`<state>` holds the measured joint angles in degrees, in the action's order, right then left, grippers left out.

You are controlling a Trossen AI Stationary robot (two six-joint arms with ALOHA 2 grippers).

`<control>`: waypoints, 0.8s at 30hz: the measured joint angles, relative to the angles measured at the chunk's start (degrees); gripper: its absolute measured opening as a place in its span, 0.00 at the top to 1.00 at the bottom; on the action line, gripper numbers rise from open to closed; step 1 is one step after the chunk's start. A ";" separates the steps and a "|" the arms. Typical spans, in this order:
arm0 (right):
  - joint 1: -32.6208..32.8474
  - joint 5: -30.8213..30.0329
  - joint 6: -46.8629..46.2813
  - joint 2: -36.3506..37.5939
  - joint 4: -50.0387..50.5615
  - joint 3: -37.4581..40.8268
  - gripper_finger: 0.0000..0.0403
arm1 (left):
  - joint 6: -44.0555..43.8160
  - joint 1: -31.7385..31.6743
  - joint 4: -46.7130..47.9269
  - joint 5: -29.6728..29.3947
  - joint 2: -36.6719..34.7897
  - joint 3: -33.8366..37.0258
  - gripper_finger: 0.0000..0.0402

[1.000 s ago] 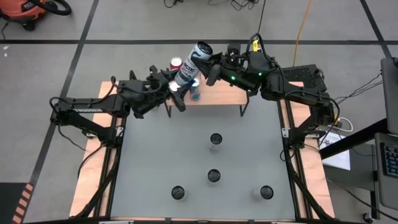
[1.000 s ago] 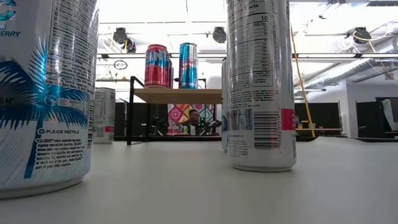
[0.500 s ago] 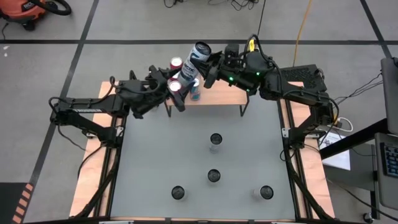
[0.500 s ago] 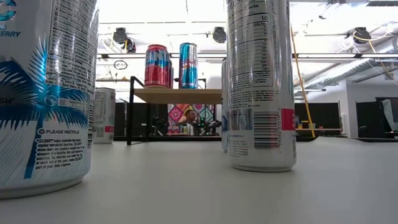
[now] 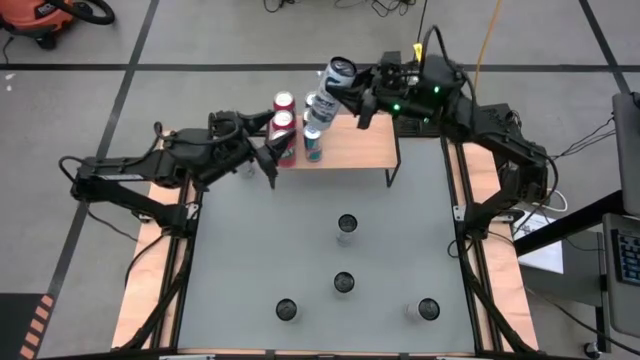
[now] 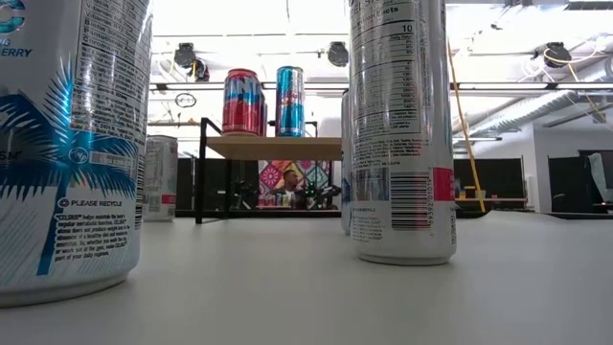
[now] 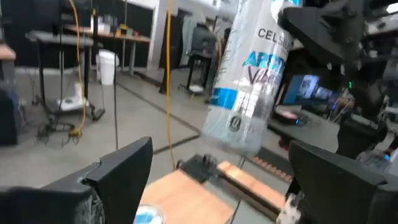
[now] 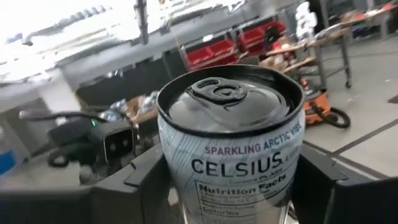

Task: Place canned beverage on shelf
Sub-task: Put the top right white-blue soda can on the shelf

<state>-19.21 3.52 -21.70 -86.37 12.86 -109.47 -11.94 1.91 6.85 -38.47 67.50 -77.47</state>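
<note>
The shelf (image 5: 350, 145) (image 6: 273, 147) stands at the table's far edge on thin black legs. Three red cans (image 5: 285, 125) and two blue cans (image 5: 313, 143) stand on its wooden top near the left end. Above them my right gripper (image 5: 352, 92) is shut on a white-and-blue canned beverage (image 5: 326, 92) (image 7: 249, 81) (image 8: 231, 143), which tilts in the air. My left gripper (image 5: 258, 152) (image 7: 224, 186) is open just left of the shelf, level, facing the can, with nothing between its fingers. My right gripper pinches the can's side wall just below its top rim (image 8: 180, 162) between its two fingers, one finger (image 8: 140, 177) on each side. The fingers come roughly level from the table's right and lie across the can. The can is lifted clear above the shelf, tilted, its lower end (image 5: 317, 113) toward the left arm.
Several silver cans stand upright on the grey table: (image 5: 347, 225), (image 5: 344, 283), (image 5: 288, 310), (image 5: 428, 310). Two of them loom close in the low view (image 6: 67, 144), (image 6: 400, 125). The shelf's right half (image 5: 370, 150) is bare wood. A person (image 6: 287, 182) shows far behind the shelf.
My left gripper has drawn back toward the table's left edge, away from the can's lower end. My right gripper has carried the can toward the table's right and far edge, rolling as it went; the can stays tilted and clear of the shelf.
</note>
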 joint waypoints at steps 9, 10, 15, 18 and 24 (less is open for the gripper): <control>-13.85 22.24 -1.37 -0.36 1.00 -0.09 0.44 | -10.21 0.00 11.31 -3.63 -3.90 0.02 0.07; -15.27 24.17 -1.08 -0.43 1.49 -0.09 0.44 | -10.24 0.00 11.47 -4.17 -3.94 0.02 0.07; -21.29 34.04 1.44 -0.63 2.50 -0.07 0.44 | -9.78 0.00 12.50 -6.21 -3.97 0.02 0.07; -24.11 40.43 3.33 -0.56 2.22 -0.08 0.44 | -10.10 -0.26 14.01 -6.72 -3.97 0.02 0.07; -27.66 47.62 6.11 -1.68 2.53 -0.08 0.44 | -10.19 -0.39 15.00 -9.04 -3.97 0.02 0.07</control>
<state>-46.87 51.14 -15.59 -88.05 15.39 -109.55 -22.13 1.52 21.85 -47.51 63.53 -77.45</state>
